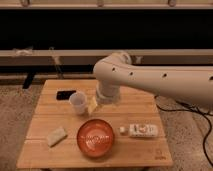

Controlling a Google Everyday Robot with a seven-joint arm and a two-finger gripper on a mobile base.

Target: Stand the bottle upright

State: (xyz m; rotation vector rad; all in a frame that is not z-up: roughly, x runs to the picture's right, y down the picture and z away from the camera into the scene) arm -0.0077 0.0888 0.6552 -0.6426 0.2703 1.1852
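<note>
Claw [95,103]: raised beside white cup [78,101]; open or closed, cannot tell.
Bottle [140,131]: lying flat on bench [50,116], right of claw, nearer me.
Risk: reaching arm likely clips cup; bottle may roll.

"Can you read any words here?"

"No. The small clear plastic bottle with a white cap [141,130] lies at the lower right of the frame. Its pale label [143,131] has tiny coloured marks, too small to read."

"Anything else?"

"A little dark mark [159,154] sits on the light wooden table [50,107], near its lower right corner. I can't read it. The gripper [94,103] is mid-frame, just beside the white cup [78,102], and has no words I can read."
</note>
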